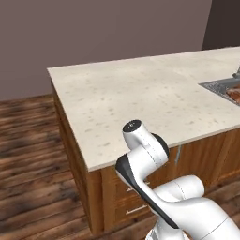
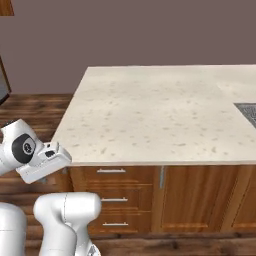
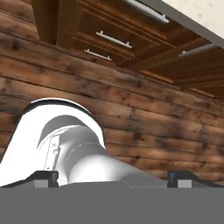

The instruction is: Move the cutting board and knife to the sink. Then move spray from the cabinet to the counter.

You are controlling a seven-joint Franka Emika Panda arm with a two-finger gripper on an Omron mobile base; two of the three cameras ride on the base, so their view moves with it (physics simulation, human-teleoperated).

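Low beside the drawers (image 3: 111,39), pincer (image 3: 113,178) spread wide, nothing held, aimed at plank floor (image 3: 144,113). Worktop (image 1: 140,98) bare up to its near edge. Sink (image 1: 225,89) at far right, reddish cutting board (image 1: 235,95) inside. Arm folded, elbow (image 1: 140,140) raised before the worktop's edge.

Arm: folded low, elbow bent, the white links stacked close over the base.
Wrist: turned to the robot's left side and tilted downward.
End effector (image 3: 112,178): jaws wide apart, nothing between the two dark fingertips (image 3: 43,178).
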